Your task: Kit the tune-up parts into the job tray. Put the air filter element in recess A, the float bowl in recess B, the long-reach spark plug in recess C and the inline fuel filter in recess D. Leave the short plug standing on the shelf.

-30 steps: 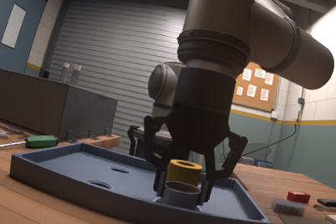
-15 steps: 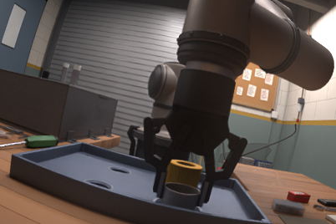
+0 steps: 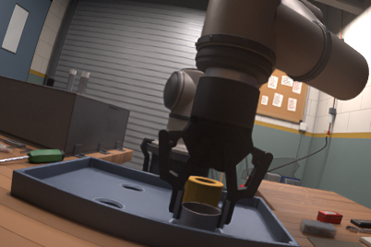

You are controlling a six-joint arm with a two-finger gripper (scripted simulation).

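Observation:
The lower part of the grey float bowl (image 3: 200, 214) is hidden behind the near rim of the blue job tray (image 3: 138, 199); the bowl sits at the tray's right end, gripped between the fingers of my closed gripper (image 3: 201, 208). Right behind the bowl stands the yellow air filter element (image 3: 203, 190), upright in the tray; whether the two touch I cannot tell. Two round recesses (image 3: 121, 195) lie open in the tray's middle. On the grey shelf (image 3: 60, 116) at the left two plugs (image 3: 77, 80) stand upright side by side.
A green-handled screwdriver (image 3: 39, 155) lies on the wooden bench left of the tray. A red box (image 3: 329, 216) and a clear packet (image 3: 318, 227) lie on the bench to the right. My arm rises directly over the tray's right end.

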